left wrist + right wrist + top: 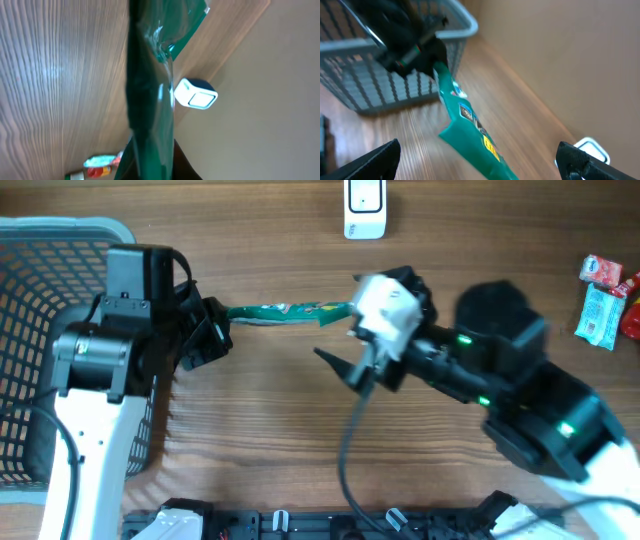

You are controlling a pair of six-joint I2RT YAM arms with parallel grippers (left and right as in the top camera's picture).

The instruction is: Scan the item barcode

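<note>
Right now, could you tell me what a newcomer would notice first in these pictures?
The green packet hangs over mid-table, pinched at one end by the left gripper, its other end between the right gripper's open fingers. Next, the grey basket at the left edge and the white device at the far edge.

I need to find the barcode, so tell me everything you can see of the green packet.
The green packet is a long, thin, glossy plastic pouch, crinkled, with yellow and white printing on one face. The shut left gripper pinches one end, holding it roughly level, seemingly clear of the wooden table. No barcode is readable here.
</note>
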